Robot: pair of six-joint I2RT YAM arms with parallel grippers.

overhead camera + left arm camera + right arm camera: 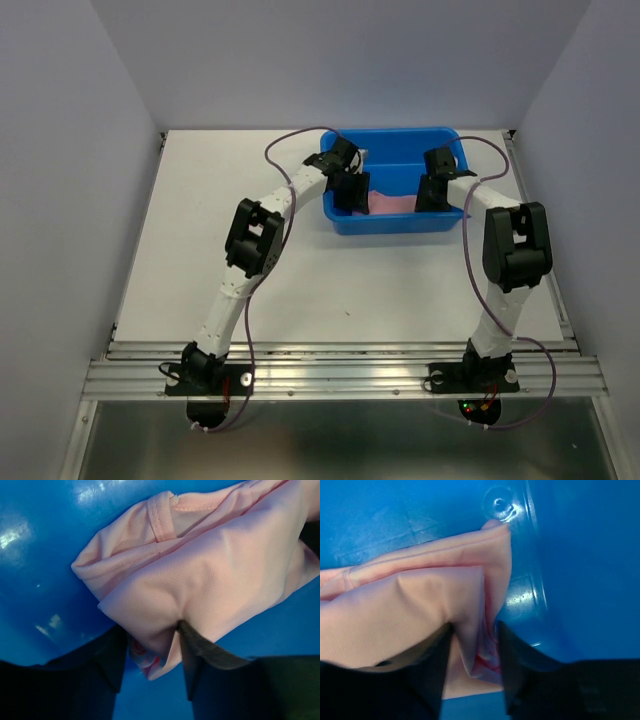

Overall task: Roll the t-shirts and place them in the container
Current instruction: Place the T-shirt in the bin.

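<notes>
The light pink t-shirt (392, 203) lies bunched up inside the blue bin (395, 135), with both arms reaching down into the bin. My left gripper (350, 192) is at the shirt's left end and my right gripper (432, 195) at its right end. In the left wrist view the t-shirt (215, 575) rests on the bin floor (40, 580), and a fold of it hangs between the parted jaws of the left gripper (152, 650). In the right wrist view the right gripper (474, 647) is also open, astride a fold of the t-shirt (395, 615) close to the bin wall (580, 555).
The bin stands at the far middle-right of the white table (220, 220). Its walls closely surround both grippers. Grey walls enclose the table on three sides, and cables loop from each arm.
</notes>
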